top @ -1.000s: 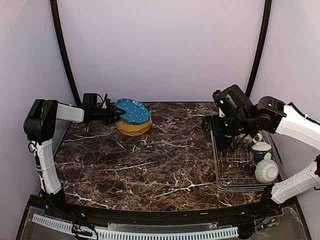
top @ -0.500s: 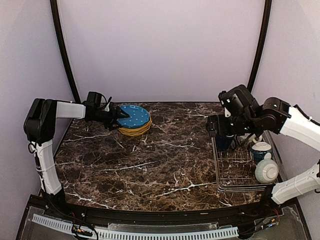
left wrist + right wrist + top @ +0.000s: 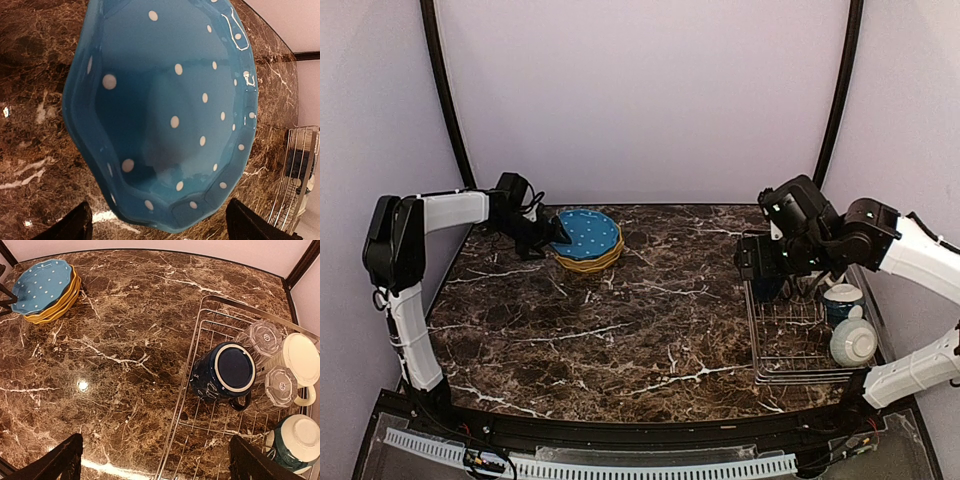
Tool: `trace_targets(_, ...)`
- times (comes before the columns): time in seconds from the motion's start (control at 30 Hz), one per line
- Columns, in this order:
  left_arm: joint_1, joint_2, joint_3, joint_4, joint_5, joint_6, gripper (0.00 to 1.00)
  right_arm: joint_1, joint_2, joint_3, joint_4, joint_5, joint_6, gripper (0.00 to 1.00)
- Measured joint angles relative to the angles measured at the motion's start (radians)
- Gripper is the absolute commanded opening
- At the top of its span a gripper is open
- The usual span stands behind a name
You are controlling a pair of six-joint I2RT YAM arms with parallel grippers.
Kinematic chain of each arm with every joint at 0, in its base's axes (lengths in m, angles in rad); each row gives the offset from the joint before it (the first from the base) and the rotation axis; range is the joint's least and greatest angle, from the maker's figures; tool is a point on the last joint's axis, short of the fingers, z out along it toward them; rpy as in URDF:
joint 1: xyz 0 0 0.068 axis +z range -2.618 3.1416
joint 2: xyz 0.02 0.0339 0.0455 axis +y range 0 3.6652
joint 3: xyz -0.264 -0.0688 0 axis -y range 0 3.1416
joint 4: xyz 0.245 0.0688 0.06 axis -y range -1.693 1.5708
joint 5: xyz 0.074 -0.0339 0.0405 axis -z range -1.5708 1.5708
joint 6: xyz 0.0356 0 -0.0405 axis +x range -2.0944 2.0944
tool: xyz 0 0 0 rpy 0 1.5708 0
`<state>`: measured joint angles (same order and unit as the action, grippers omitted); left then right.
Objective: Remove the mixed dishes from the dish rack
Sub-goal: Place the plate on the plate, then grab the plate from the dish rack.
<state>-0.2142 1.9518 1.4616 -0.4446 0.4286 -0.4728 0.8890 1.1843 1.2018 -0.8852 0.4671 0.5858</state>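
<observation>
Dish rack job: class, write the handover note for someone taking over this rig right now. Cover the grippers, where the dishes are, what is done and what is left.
Left gripper: open, at the blue plate's rim, not gripping.
Right gripper: open, empty, above the rack's left edge.
Done: the blue plate lies on the yellow plates, at the back of the table, left of centre.
Left in the rack: dark blue cup, two glasses, cream mug, bowls.
Next, probably: the right gripper takes the cup, which is nearest to it.
</observation>
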Motion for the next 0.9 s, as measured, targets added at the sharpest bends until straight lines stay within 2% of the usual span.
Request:
trace_targets(0.3,-0.003,-0.040,0.063,-0.140,-0.077,0.076,0.94,-0.043,-0.001,-0.008,-0.031,-0.007,-0.006,0.99)
trace_targets(0.6,-0.073,-0.205,0.212,-0.191,-0.096,0.148,0.95,-0.204,0.014,-0.009,-0.068,-0.073,-0.008,0.99)
trace_targets(0.7,-0.106,-0.278,0.203,-0.181,-0.074,0.169,0.95,-0.281,0.016,-0.019,-0.082,-0.108,-0.006,0.99)
trace_targets(0.9,-0.113,-0.393,0.071,-0.148,-0.055,0.191,0.95,-0.445,-0.015,-0.065,-0.134,-0.185,0.008,0.99)
